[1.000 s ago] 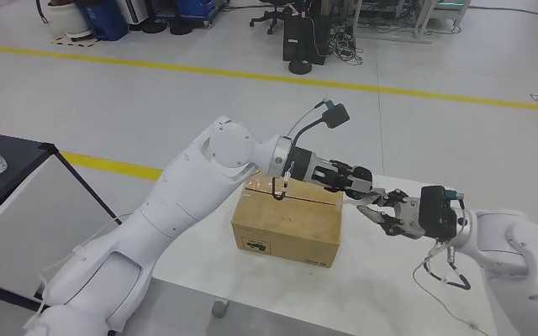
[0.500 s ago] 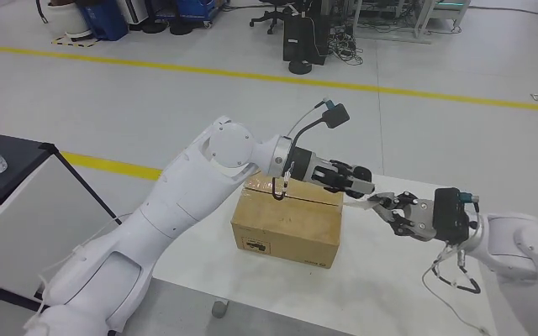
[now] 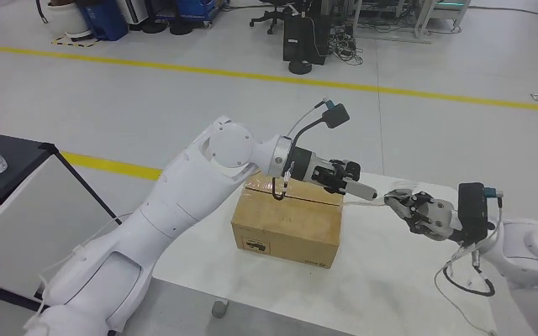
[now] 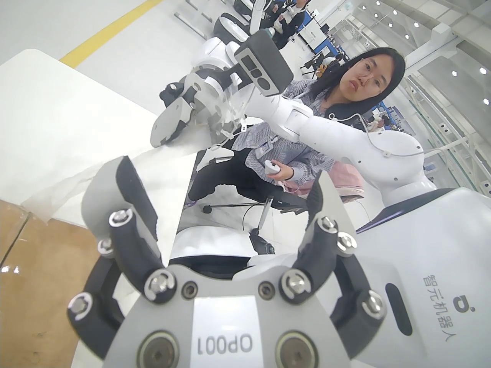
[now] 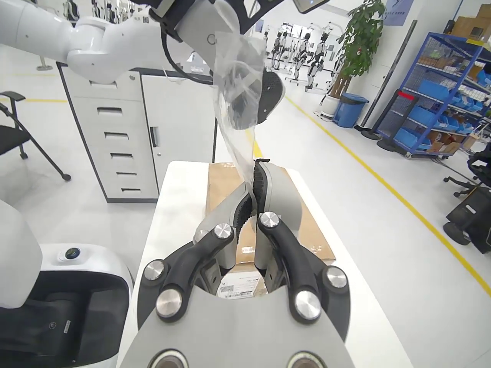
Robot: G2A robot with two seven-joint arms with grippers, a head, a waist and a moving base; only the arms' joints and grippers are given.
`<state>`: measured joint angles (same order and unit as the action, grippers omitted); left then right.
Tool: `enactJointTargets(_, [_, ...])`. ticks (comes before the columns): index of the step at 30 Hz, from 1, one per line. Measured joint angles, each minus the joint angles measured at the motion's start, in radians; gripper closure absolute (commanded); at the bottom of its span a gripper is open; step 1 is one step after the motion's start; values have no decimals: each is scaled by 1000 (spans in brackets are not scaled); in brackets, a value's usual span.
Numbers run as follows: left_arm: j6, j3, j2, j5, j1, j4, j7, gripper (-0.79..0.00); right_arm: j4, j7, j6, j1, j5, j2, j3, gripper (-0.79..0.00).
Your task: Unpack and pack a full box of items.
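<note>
Currently we are holding a thin clear plastic film (image 5: 234, 135) in our right gripper (image 5: 254, 178), whose fingers are pressing tightly together on its lower end, in the centre of the right wrist view. From there the film is rising toward the upper middle of that frame, where it is hanging over our left gripper (image 4: 224, 178). The fingers of this one are standing wide apart and are pinching nothing, so the film seems to be only draping on one finger. In the top view the film is stretching in the air right of the centre, between the two grippers, just beside the upper right corner of the cardboard box (image 3: 290, 223) on the white table (image 3: 378, 290). We are judging the film as very light, soft and without stiffness, also rather slippery and easy to tear. It is probably best to take it at an edge or a gathered fold with a firm pinch, and we are expecting that it can catch on the open finger if pulled quickly.
</note>
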<state>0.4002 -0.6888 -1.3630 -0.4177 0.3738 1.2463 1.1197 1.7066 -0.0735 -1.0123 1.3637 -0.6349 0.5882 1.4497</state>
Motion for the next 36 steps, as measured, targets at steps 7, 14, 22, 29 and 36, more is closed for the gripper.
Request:
enactJointTargets(7, [0, 0, 0, 0, 0, 0, 0, -785, -53, -9, 0, 18, 123, -34, -15, 0])
enactJointTargets(14, [0, 0, 0, 0, 0, 0, 0, -785, -66, 18, 0, 56, 196, -75, -26, 0])
enactJointTargets(22, [0, 0, 0, 0, 0, 0, 0, -785, -77, 40, 0, 123, 237, -139, -35, 0])
enactJointTargets(29, [0, 0, 0, 0, 0, 0, 0, -785, -125, -4, 0, 163, 212, -187, -38, 0])
enactJointTargets(36, [0, 0, 0, 0, 0, 0, 0, -785, -166, -67, 0, 174, 154, -230, -86, 0])
